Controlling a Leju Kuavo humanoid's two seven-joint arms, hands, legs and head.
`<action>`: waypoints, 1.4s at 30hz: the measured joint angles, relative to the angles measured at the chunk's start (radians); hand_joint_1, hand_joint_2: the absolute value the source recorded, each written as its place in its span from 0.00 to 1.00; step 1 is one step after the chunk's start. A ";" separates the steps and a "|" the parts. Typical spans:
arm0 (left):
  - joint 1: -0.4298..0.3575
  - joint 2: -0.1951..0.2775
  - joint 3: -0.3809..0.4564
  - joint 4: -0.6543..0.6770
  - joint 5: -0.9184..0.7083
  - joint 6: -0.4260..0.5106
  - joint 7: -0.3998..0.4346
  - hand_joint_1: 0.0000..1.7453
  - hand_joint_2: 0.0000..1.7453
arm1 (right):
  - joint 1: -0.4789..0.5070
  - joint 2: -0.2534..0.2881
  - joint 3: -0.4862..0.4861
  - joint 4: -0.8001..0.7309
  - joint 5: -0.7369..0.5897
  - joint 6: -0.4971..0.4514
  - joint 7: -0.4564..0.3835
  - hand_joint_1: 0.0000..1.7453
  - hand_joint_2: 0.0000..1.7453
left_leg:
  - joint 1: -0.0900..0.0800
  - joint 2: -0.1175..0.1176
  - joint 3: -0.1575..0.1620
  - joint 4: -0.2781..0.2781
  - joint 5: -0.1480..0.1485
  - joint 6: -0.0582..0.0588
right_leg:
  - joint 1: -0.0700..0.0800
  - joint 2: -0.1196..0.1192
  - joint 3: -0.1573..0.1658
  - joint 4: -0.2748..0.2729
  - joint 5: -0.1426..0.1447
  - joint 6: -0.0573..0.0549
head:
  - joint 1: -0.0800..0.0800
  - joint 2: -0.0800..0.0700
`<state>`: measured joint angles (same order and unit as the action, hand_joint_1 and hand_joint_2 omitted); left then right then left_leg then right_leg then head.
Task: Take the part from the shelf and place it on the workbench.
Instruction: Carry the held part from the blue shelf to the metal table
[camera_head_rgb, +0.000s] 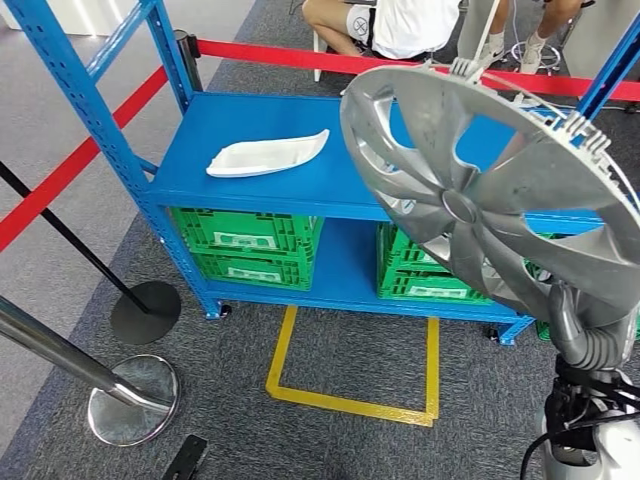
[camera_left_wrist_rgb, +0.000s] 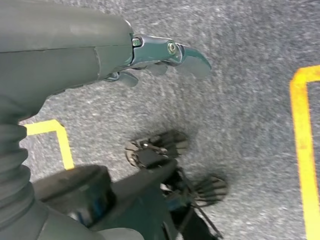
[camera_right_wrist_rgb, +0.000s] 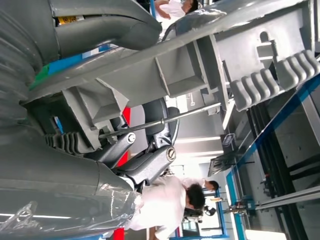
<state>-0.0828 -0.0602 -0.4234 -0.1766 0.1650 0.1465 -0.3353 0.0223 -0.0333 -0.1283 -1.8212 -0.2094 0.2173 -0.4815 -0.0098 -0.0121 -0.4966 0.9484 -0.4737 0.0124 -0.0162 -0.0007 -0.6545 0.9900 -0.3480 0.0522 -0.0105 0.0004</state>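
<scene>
Silver hubcap (camera_head_rgb: 483, 200), tilted, held aloft

Bright, even light; soft motion blur

Green crates (camera_head_rgb: 249, 245) under blue deck; red barrier tape (camera_head_rgb: 302, 57); yellow floor marking (camera_head_rgb: 355, 400); seated person (camera_head_rgb: 411, 25)

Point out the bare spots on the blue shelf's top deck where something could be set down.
Top deck: bare blue all around the white part, at the left end and the back edge. The silver wheel cover in the right hand hides the right end. Lower level is crowded: green crates, with a gap between them.
</scene>
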 joint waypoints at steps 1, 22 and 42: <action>0.002 0.001 0.000 0.000 -0.002 0.000 0.000 0.00 1.00 | 0.015 0.000 0.000 -0.006 0.000 -0.001 -0.004 1.00 1.00 | 0.001 0.001 -0.006 -0.004 0.010 0.006 | -0.001 0.000 -0.006 0.005 -0.012 0.005 | 0.001 0.000; -0.001 0.003 0.000 0.000 -0.018 -0.004 -0.002 0.00 1.00 | 0.060 -0.003 -0.002 -0.012 -0.026 0.044 -0.033 1.00 1.00 | 0.008 0.010 -0.197 0.327 -0.106 -0.038 | 0.001 0.002 0.038 0.017 -0.061 -0.038 | -0.005 0.000; 0.010 0.013 0.011 0.000 0.012 0.001 -0.020 0.00 1.00 | 0.063 -0.002 -0.001 0.028 -0.026 0.053 -0.053 1.00 1.00 | -0.012 0.014 -0.117 0.007 0.107 0.011 | 0.004 -0.001 0.137 0.091 -0.129 0.002 | 0.003 0.000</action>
<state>-0.0730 -0.0471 -0.4124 -0.1766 0.1772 0.1479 -0.3554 0.0850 -0.0351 -0.1292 -1.7934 -0.2358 0.2699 -0.5347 -0.0216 0.0015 -0.6136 0.9558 -0.3663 0.0233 -0.0122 -0.0014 -0.5178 1.0807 -0.4769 0.0539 -0.0077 0.0004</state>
